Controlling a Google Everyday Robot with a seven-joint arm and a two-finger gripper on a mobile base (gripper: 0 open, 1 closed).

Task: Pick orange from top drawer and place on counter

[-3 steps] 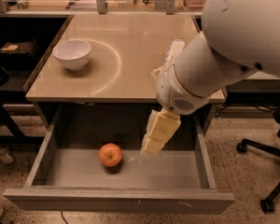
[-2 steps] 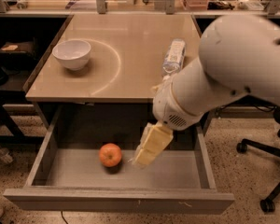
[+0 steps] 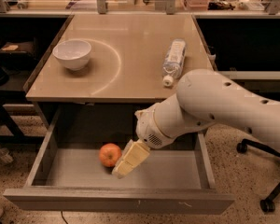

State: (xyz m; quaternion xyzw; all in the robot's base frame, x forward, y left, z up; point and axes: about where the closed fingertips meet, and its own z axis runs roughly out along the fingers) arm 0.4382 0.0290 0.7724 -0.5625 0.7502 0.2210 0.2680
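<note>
Warm overhead light is thrown on the worktop [image 3: 130, 55]; the tool [image 3: 121, 169], low in the shadowed drawer [image 3: 121, 202], is lit palely.

White rounded arm [image 3: 224, 106] with dark holes; blocky cream pincer [image 3: 122, 170] in the top drawer [image 3: 116, 202].

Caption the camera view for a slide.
Gripper hangs in the open top drawer beside the orange; bowl and bottle on the counter.

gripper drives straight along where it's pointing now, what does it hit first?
Probably the floor of the top drawer, just right of the orange. The gripper is inside the open drawer, angled down and left. It might clip the orange's side instead; depth is unclear from this view.
</note>
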